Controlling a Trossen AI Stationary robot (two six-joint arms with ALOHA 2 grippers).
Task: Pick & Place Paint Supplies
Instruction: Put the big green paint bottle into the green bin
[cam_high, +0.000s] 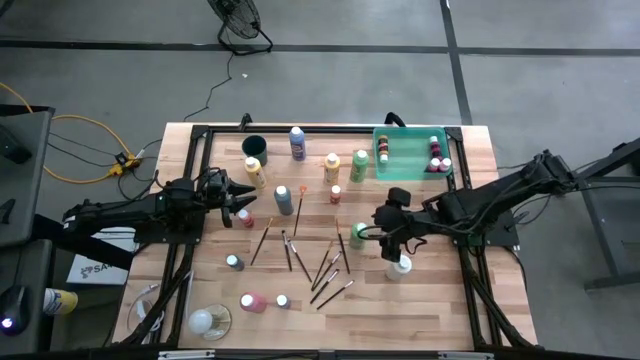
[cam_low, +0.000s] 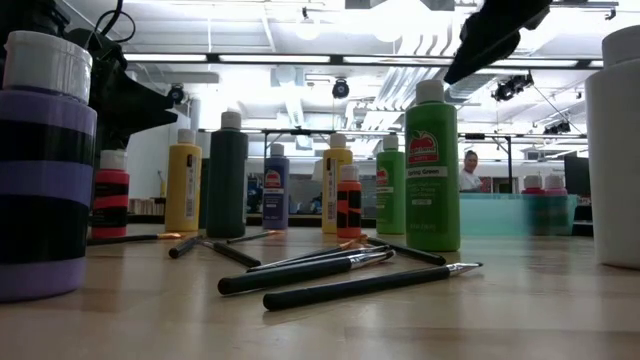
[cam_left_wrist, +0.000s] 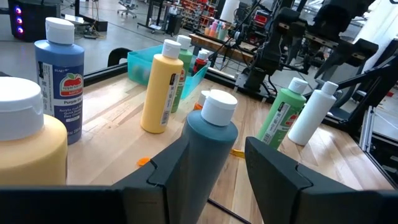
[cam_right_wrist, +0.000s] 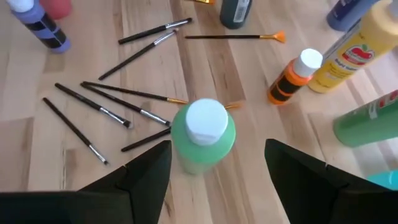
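Capped paint bottles stand on the wooden table (cam_high: 440, 300), and several thin dark brushes (cam_high: 320, 265) lie flat near its middle. My left gripper (cam_high: 248, 197) is open and level, pointing toward the table's right. A dark teal bottle (cam_left_wrist: 208, 149) stands upright just ahead of its fingers, untouched. My right gripper (cam_high: 383, 232) is open and points down over an upright green bottle with a white cap (cam_right_wrist: 202, 134). Its fingers are above that bottle, clear of it. A white bottle (cam_high: 400, 265) stands just beside the green one.
A translucent green tray (cam_high: 410, 150) holding a few bottles sits at the far right. A dark round cup (cam_high: 254, 146) sits at the far left. Yellow (cam_high: 256, 170), purple (cam_high: 297, 143) and green (cam_high: 359, 165) bottles stand behind the teal one. A red bottle (cam_high: 245, 217) is beside my left gripper.
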